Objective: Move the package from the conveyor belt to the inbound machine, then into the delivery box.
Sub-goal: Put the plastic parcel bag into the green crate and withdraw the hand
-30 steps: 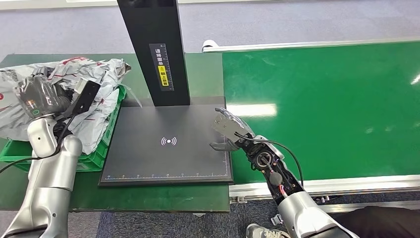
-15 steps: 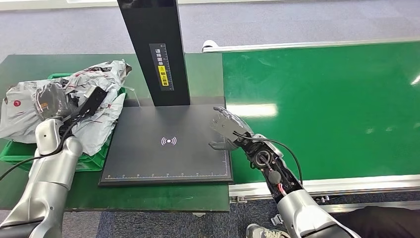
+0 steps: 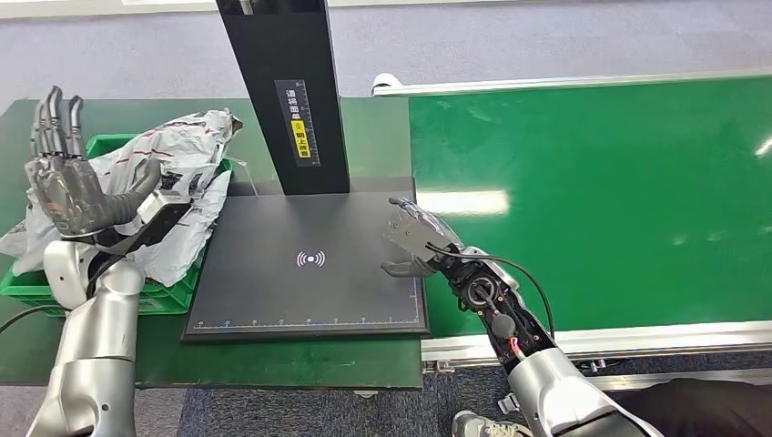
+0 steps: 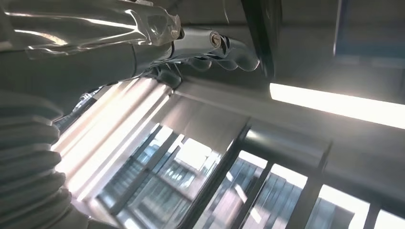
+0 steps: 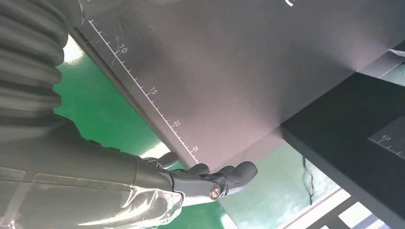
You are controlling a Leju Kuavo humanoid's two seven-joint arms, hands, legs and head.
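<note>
Scanner plate: bare surface, open from front and sides. Black post blocks its rear. Conveyor belt: bare. Green bin: heaped with packages.

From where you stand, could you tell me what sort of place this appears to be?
Most likely a parcel-sorting or logistics station. A green conveyor belt runs beside a black inbound scanning machine with ruler marks on its platform, and a green delivery box holds grey plastic mail packages.

Crumpled grey package in green box
</note>
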